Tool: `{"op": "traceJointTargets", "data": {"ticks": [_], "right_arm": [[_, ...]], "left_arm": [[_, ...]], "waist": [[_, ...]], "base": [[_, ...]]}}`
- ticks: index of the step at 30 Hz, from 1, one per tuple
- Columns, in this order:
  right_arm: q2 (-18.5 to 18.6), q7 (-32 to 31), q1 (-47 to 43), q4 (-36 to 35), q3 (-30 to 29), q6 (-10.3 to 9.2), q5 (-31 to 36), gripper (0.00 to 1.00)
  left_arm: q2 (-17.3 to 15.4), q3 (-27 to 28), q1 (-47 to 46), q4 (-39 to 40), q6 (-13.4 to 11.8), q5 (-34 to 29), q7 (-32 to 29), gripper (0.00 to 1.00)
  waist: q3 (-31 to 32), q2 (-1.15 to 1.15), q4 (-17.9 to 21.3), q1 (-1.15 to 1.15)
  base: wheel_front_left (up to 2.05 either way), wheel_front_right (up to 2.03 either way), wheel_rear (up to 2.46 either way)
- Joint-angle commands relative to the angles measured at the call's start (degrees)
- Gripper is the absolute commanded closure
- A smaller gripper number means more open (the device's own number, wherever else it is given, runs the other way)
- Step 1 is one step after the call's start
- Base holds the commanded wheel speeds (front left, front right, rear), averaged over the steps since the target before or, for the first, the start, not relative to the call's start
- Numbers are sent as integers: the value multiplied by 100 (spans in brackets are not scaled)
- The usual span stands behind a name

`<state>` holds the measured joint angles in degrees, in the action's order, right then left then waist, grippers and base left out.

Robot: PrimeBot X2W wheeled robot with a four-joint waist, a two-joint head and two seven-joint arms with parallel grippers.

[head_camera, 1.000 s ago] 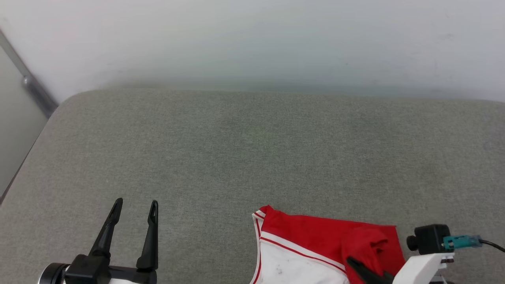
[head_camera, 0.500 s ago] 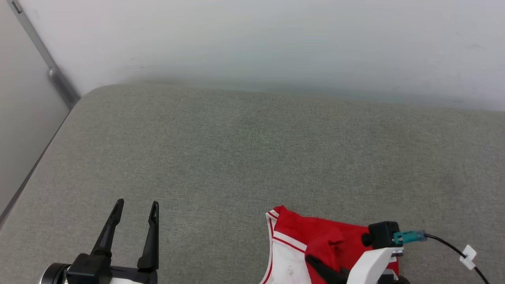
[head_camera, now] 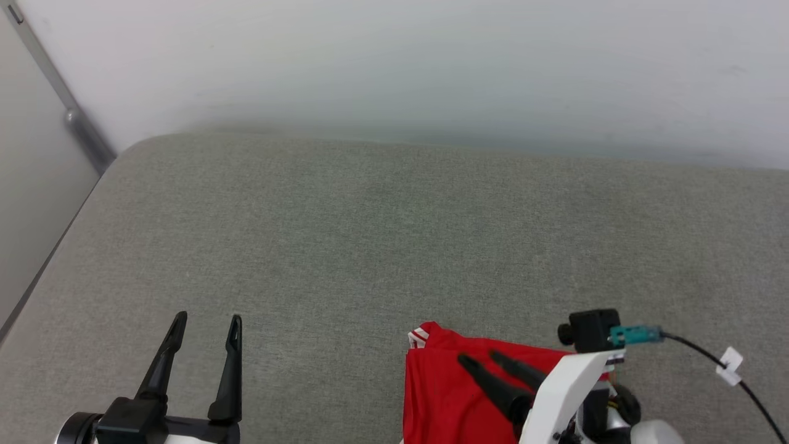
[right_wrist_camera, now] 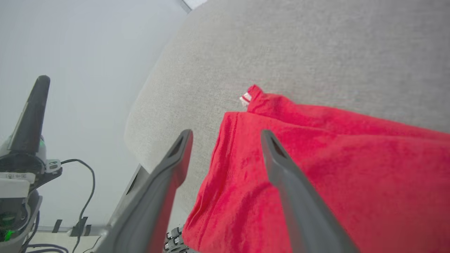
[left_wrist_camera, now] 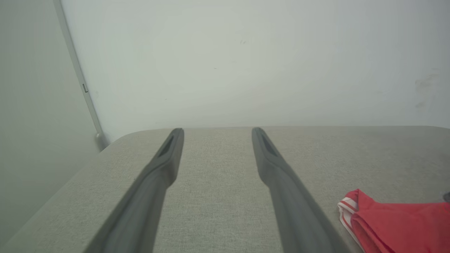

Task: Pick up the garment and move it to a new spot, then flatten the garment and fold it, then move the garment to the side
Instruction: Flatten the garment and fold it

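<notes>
The head view looks forward and down from high above the grey cushioned surface [head_camera: 370, 246]. The red garment [head_camera: 444, 394] lies at its bottom edge and the white wall [head_camera: 394, 61] is beyond. The left wrist view sits low, left of the garment, facing level toward that wall. The right wrist view hangs close over the garment, angled across it. All three share the garment's far edge.

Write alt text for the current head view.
A red garment with striped trim lies on a grey fabric surface at the bottom of the view, with the right tool open and its fingers over the fabric. The left tool is open at lower left, apart from the garment. A pale wall stands behind.
</notes>
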<state>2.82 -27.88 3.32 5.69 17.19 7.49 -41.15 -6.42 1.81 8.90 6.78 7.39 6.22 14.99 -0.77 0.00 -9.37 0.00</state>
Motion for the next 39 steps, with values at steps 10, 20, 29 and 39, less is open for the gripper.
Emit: {"op": "traceJointTargets", "data": {"ticks": [10,20,29,39], "right_arm": [[522,601,574,-611,-871,-1,2685,0],[733,2299,29,-1190,-1935,0,3379,0],[418,3305,-712,-1533,-2188,-2,3570,0],[201,3486,-874,-1398,-2026,-2,3576,0]], "left_arm": [[52,-33,-128,62,8,-12,27,0],[84,-30,-141,152,8,-46,27,0],[134,-2,-104,252,8,39,27,0],[106,-96,-55,165,8,-26,26,0]], "waist": [[-55,0,262,0],[-59,0,460,0],[-112,0,548,0],[-117,0,576,0]], "base": [[0,0,0],[0,0,0],[0,0,0],[0,0,0]]}}
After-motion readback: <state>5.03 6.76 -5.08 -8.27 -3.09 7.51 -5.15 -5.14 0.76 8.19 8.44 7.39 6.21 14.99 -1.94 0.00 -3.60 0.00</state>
